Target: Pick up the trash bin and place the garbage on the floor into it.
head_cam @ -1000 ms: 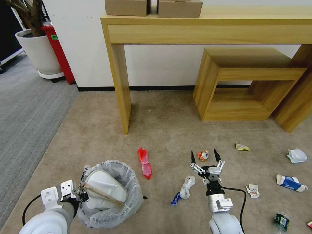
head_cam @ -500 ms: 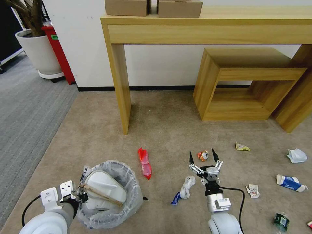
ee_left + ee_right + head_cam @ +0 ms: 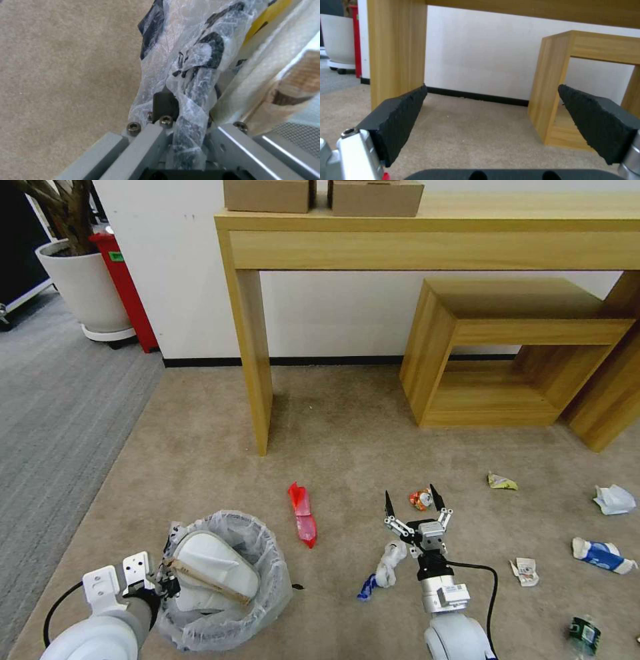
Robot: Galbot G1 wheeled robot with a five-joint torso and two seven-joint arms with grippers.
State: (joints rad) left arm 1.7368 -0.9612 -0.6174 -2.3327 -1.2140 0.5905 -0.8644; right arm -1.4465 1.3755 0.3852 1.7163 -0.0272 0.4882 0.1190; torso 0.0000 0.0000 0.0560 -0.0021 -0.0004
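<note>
The trash bin (image 3: 267,573), lined with a crinkled clear bag, sits on the beige floor (image 3: 347,447) at the lower left and holds a white slipper (image 3: 217,570) and a wooden stick. My left gripper (image 3: 167,580) is shut on the bin's rim; in the left wrist view the bagged rim (image 3: 190,105) is pinched between the fingers. My right gripper (image 3: 412,500) hangs open high above the floor; in the head view a small red-orange wrapper (image 3: 420,500) appears near its right finger. In the right wrist view the right gripper (image 3: 492,87) holds nothing.
Garbage on the carpet: a red wrapper (image 3: 302,513), a white-and-blue scrap (image 3: 385,565), a yellow wrapper (image 3: 500,482), crumpled paper (image 3: 613,499), a carton (image 3: 600,555), a bottle (image 3: 585,635). A table leg (image 3: 257,367) and a wooden cube (image 3: 480,353) stand behind.
The whole head view has shifted slightly, so the camera moved. The open right gripper sits a little further left relative to the small red-orange wrapper. The left gripper keeps its hold on the bin.
</note>
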